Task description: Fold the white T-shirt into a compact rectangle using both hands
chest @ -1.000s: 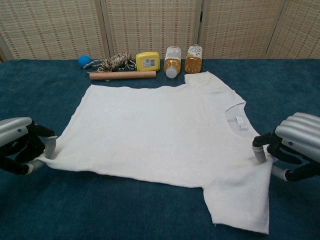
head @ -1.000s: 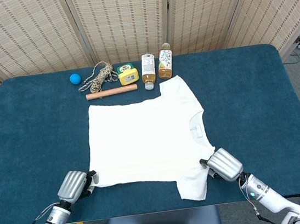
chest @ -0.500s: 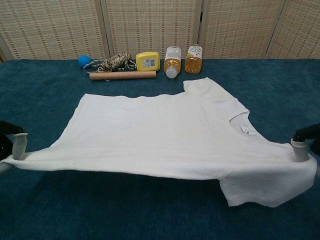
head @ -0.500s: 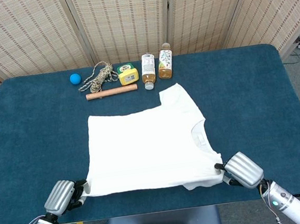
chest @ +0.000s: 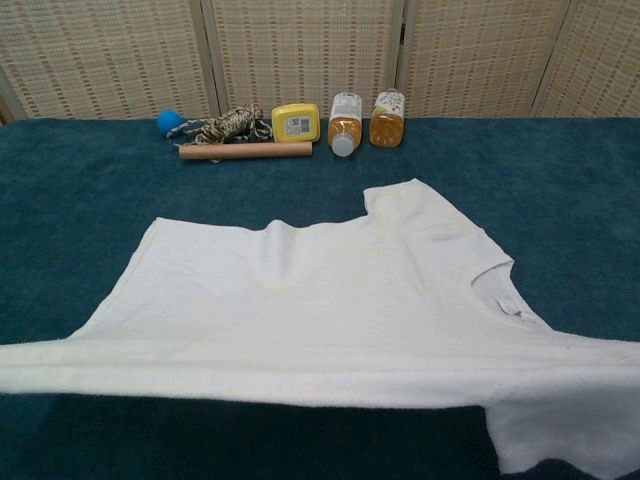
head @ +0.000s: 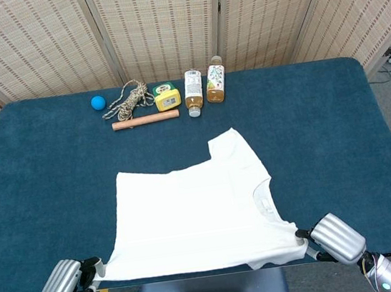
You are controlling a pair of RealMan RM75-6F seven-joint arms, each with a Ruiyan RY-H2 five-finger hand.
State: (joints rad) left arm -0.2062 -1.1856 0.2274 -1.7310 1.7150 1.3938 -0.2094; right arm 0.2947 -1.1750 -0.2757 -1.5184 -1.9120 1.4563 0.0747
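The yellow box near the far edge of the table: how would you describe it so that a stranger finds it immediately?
Look along the far edge of the blue table, where small items lie in a row. The yellow box lies between the coiled rope and the two bottles, behind the wooden stick. It is the only yellow thing and has a white label.

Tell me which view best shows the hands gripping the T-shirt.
The head view. It shows the left hand and right hand each holding a near corner of the white T-shirt at the table's front edge. The chest view shows most of the shirt, its near edge taut; both hands fall outside its frame.
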